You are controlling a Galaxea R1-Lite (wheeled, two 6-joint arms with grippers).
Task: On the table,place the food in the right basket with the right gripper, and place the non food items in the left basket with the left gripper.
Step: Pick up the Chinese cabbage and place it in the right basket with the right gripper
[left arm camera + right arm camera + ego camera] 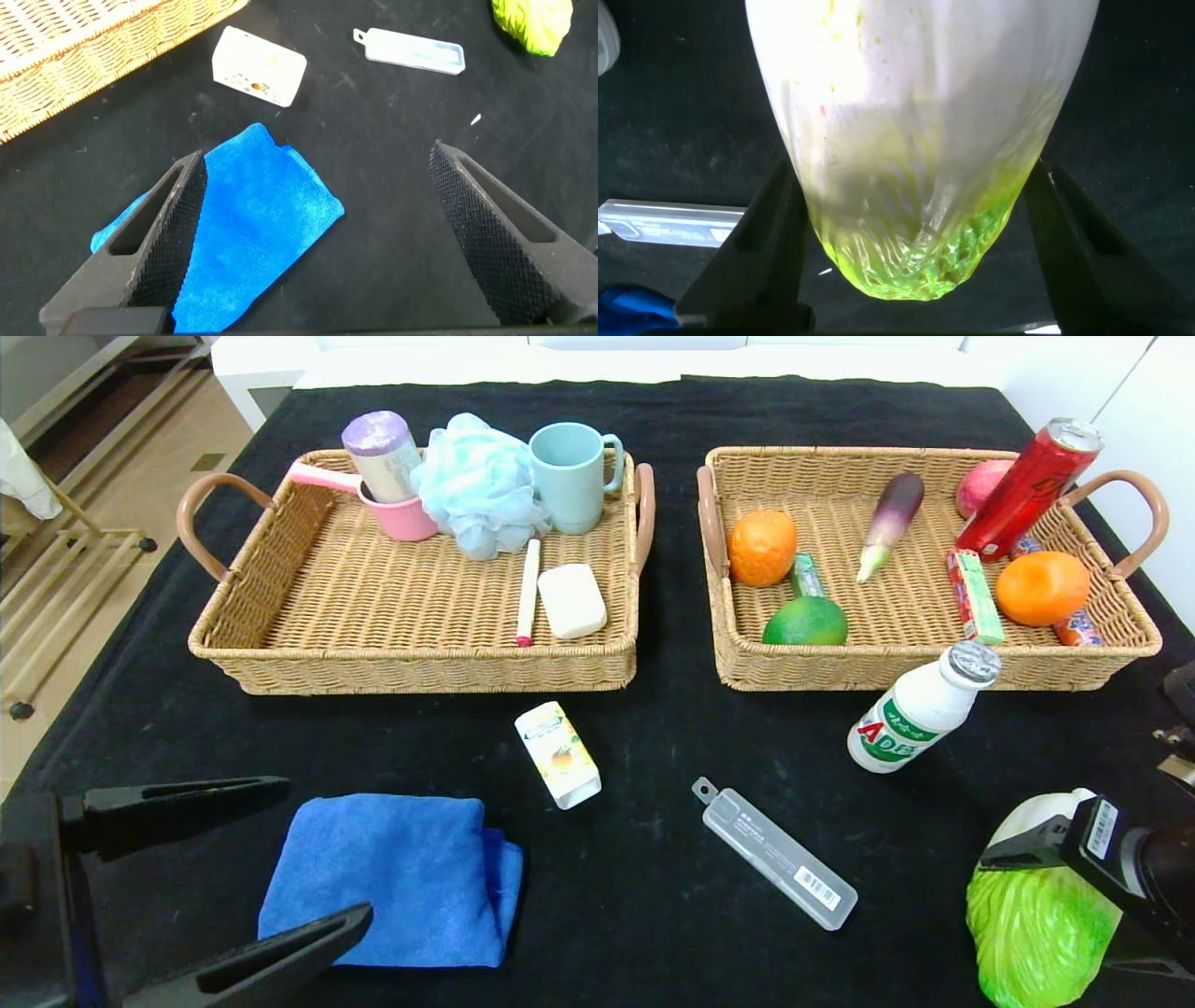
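Observation:
My right gripper (915, 177) is shut on the big green-white cabbage (1032, 924) at the near right of the table (653, 915); its fingers press the cabbage's two sides. My left gripper (327, 851) hangs open over the folded blue towel (392, 877) at the near left, one finger over the cloth, nothing held. A white-yellow carton (558, 753) lies in front of the left basket (411, 663). The white bottle (920, 709) leans just before the right basket (934, 667). The clear plastic case (775, 852) lies between towel and cabbage.
The left basket holds cups, a blue bath puff, a soap bar and a pen. The right basket holds oranges, a green fruit, an eggplant, a red can and snack packs. The table's left edge drops to the floor.

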